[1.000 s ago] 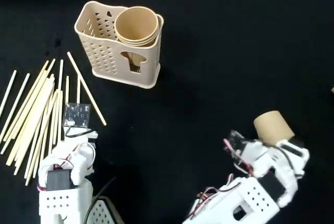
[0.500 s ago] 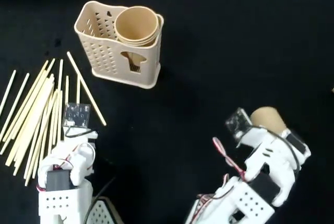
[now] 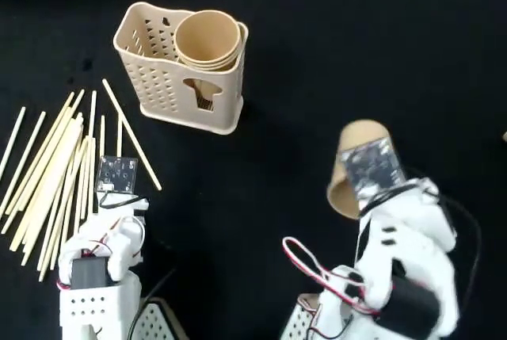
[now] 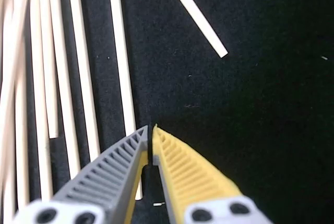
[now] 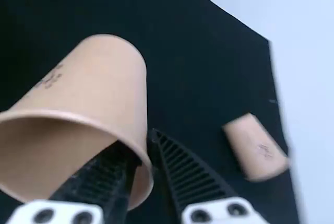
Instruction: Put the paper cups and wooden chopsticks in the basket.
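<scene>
At the left of the black table (image 3: 317, 78), the chopsticks (image 3: 47, 170) lie loose in a fan, and the left gripper (image 4: 150, 129) hangs over their right edge with its jaws pressed together on nothing. Farther back and to the right, the basket (image 3: 150, 86) stands upright with stacked cups (image 3: 207, 37) in its right part. Well right of it and nearer the arms, the right gripper (image 5: 148, 140) clamps a tipped cup (image 5: 88, 104) by its wall, one finger inside and one outside, while another cup (image 5: 255, 148) lies on its side beyond.

Black table (image 3: 356, 55) bears basket (image 3: 158, 86), loose chopsticks (image 3: 51, 173), one cup (image 5: 255, 148) lying sideways.
</scene>
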